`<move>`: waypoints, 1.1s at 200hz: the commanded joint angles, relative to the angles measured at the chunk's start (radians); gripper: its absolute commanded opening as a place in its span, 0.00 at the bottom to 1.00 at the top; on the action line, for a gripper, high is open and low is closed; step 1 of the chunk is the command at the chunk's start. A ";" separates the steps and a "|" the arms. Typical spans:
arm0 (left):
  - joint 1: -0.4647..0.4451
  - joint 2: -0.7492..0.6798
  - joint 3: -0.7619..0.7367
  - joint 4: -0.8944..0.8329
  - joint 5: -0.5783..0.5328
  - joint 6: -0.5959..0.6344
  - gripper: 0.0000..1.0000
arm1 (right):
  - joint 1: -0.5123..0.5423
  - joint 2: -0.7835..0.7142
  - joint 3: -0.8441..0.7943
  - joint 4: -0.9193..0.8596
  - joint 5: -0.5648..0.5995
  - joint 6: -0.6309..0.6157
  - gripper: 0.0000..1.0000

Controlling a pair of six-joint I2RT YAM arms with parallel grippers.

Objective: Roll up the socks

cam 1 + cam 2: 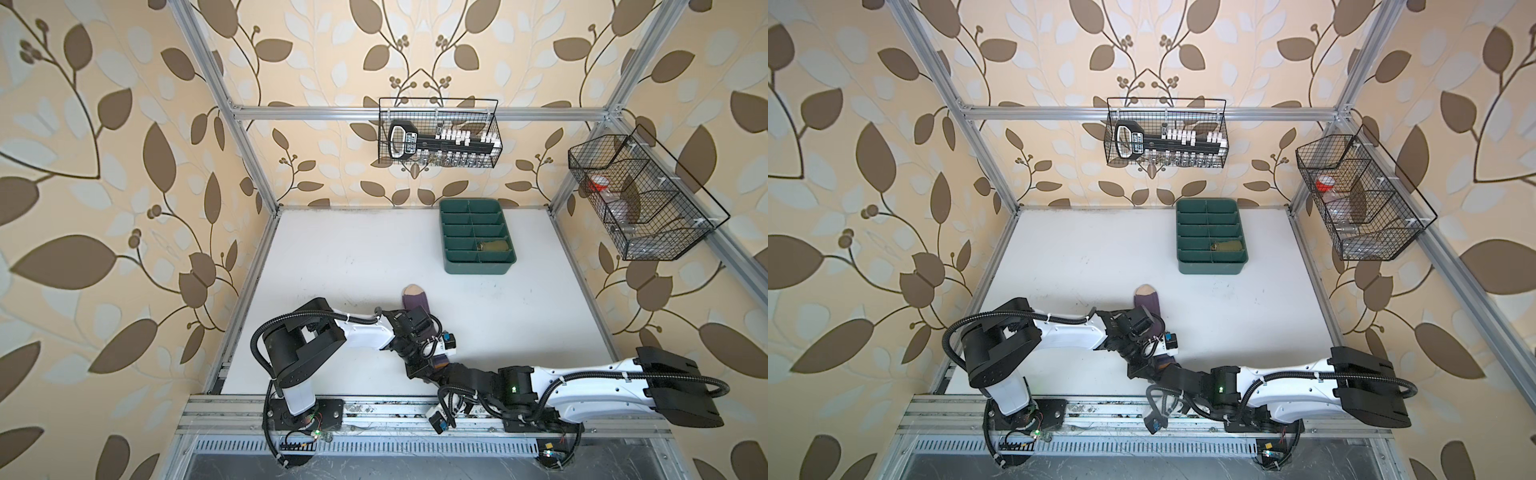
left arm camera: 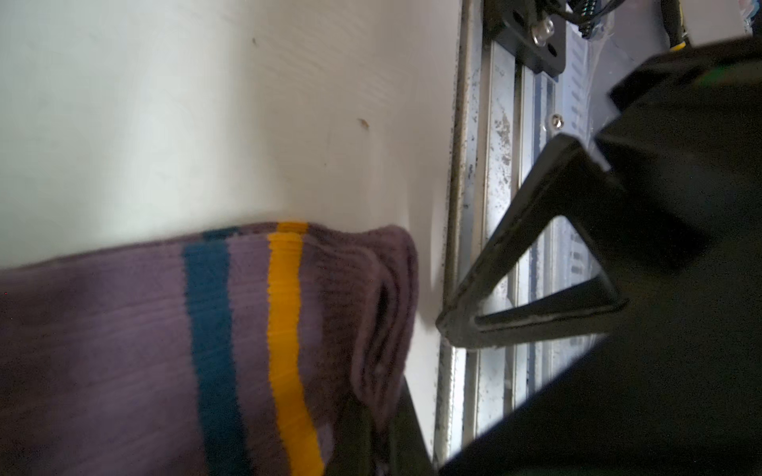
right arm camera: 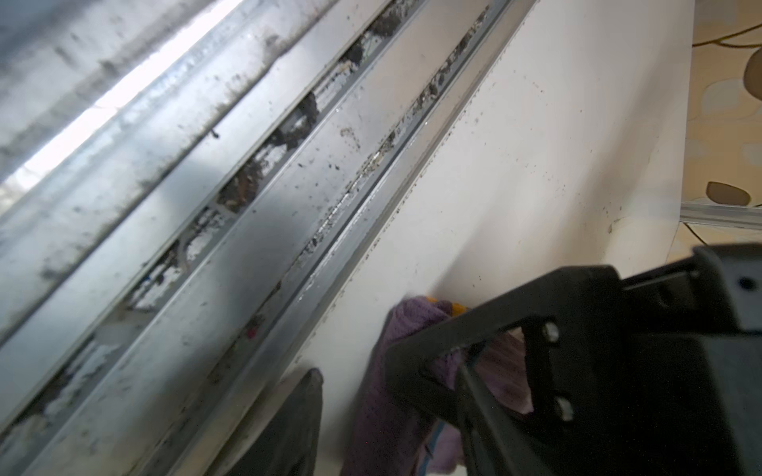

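Note:
A purple sock lies lengthwise on the white table, beige toe at the far end. My left arm covers its middle in both top views. Its cuff, with navy and yellow stripes, is lifted near the front edge. My left gripper is shut on the cuff's edge. My right gripper is at the same cuff with jaws apart; one finger stands clear of the cloth with table showing between. A rolled olive sock sits in a near-right compartment of the tray.
The dark green divided tray stands at the back right of the table. Metal rails run along the front edge just past the cuff. Two wire baskets hang on the back and right walls.

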 commanded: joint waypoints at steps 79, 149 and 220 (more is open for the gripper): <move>-0.075 0.004 -0.031 -0.098 -0.075 0.025 0.00 | -0.169 -0.020 -0.113 0.066 -0.050 -0.049 0.49; -0.119 -0.019 -0.046 -0.093 -0.099 0.029 0.00 | -0.276 -0.121 -0.099 -0.062 -0.022 -0.092 0.49; -0.113 -0.016 -0.046 -0.093 -0.091 0.023 0.00 | -0.308 -0.344 -0.118 -0.198 -0.063 -0.079 0.48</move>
